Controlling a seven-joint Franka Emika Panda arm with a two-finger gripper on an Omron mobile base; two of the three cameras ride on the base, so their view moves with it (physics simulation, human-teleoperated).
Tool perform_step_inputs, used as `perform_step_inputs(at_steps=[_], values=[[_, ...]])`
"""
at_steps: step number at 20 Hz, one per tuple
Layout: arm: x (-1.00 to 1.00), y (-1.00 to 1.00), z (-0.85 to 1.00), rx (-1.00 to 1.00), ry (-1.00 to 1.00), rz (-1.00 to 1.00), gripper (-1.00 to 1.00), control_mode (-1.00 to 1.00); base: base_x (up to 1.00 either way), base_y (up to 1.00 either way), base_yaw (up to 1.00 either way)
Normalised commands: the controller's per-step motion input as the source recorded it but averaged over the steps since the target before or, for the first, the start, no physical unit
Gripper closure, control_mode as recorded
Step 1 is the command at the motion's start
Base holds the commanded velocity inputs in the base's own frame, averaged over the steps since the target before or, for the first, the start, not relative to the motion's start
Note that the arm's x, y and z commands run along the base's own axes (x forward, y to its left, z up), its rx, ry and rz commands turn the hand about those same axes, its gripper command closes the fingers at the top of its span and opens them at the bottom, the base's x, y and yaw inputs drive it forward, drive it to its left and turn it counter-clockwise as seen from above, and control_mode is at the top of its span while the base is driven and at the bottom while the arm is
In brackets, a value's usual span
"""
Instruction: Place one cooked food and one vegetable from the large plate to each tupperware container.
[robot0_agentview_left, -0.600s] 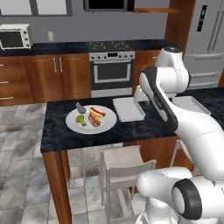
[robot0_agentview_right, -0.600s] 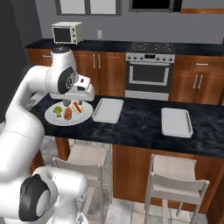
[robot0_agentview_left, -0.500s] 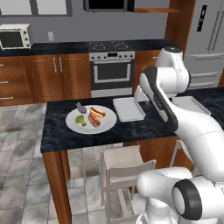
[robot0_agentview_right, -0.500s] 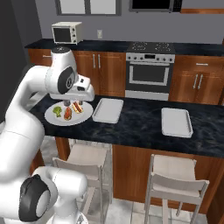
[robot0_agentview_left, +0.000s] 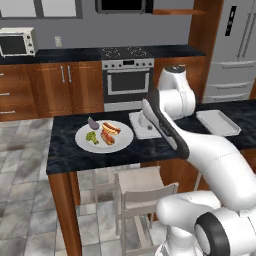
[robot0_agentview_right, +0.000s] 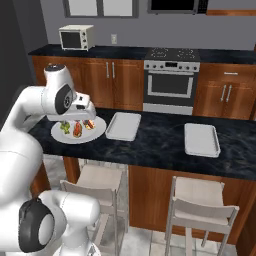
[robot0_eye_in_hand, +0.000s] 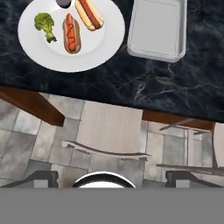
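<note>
On the island worktop (robot0_agentview_right: 150, 145), the large plate (robot0_eye_in_hand: 100, 48) sits near the left end, bearing a broccoli floret (robot0_eye_in_hand: 45, 22), two hot dogs (robot0_eye_in_hand: 71, 33) side by side and an eggplant (robot0_agentview_left: 93, 122) at its far rim. One tupperware container (robot0_eye_in_hand: 155, 28) lies just right of the plate; the other (robot0_agentview_right: 201, 139) lies well apart toward the right end. Two stools (robot0_agentview_right: 200, 202) stand before the worktop's near edge; a range (robot0_agentview_right: 170, 80) stands behind.

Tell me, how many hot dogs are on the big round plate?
2. Both lie side by side on the large plate: one hot dog next to the broccoli, the other hot dog nearer the tray.
</note>
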Motion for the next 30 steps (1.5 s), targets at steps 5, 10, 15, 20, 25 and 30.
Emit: perform_step_inputs(at_steps=[5, 10, 15, 20, 25, 30], values=[[0.98, 0.08, -0.36, 0.09, 0.24, 0.13, -1.00, -1.00, 0.00, 0.00, 0.00], [0.62, 0.35, -0.37, 0.06, 0.03, 0.00, -1.00, -1.00, 0.00, 0.00, 0.00], [0.65, 0.70, -0.50, 0.00, 0.00, -0.03, -1.00, -1.00, 0.00, 0.00, 0.00], [0.69, 0.56, -0.44, 0.01, 0.00, -0.07, -1.00, -1.00, 0.00, 0.00, 0.00], [0.48, 0.43, -0.37, 0.00, 0.00, -0.11, -1.00, -1.00, 0.00, 0.00, 0.00], [0.53, 0.29, -0.55, 0.00, 0.00, -0.07, -1.00, -1.00, 0.00, 0.00, 0.00]])
